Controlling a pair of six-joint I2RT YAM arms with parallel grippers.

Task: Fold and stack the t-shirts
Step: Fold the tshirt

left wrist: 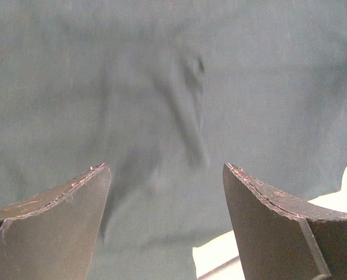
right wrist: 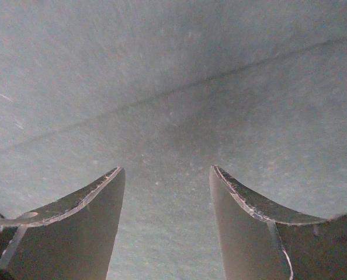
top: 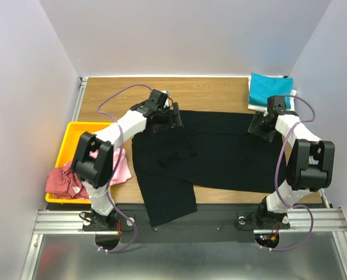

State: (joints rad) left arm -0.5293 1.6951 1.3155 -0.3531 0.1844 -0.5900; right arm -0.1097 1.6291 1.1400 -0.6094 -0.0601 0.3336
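The black t-shirt (top: 220, 151) lies spread over the middle of the wooden desk (top: 214, 93). It is mostly flat, with a small flap folded over on its left part. A long piece at its near left corner reaches down over the desk's front edge.

The left hand (top: 169, 121) is over the shirt's far left corner. In the left wrist view its fingers (left wrist: 56, 216) are spread wide with nothing between them, and the hand (left wrist: 165, 169) looks down on dark cloth with a few soft creases. A pale strip shows past the cloth's edge at the lower right of that view.

The right hand (top: 259, 129) is at the shirt's far right edge. Its fingers (right wrist: 74, 227) are also spread and not pinching anything. Below the hand (right wrist: 165, 169) is smooth dark cloth crossed by a straight seam.

Beyond the black t-shirt's far right corner lies a folded teal t-shirt (top: 268, 87), with the edge of a white t-shirt (top: 251, 107) showing under it. To the left of the black t-shirt sits a yellow tray (top: 74, 131). A pink t-shirt (top: 122, 166) lies rumpled between the tray and the black cloth. A dusty red t-shirt (top: 62, 181) is heaped on the tray's near end.
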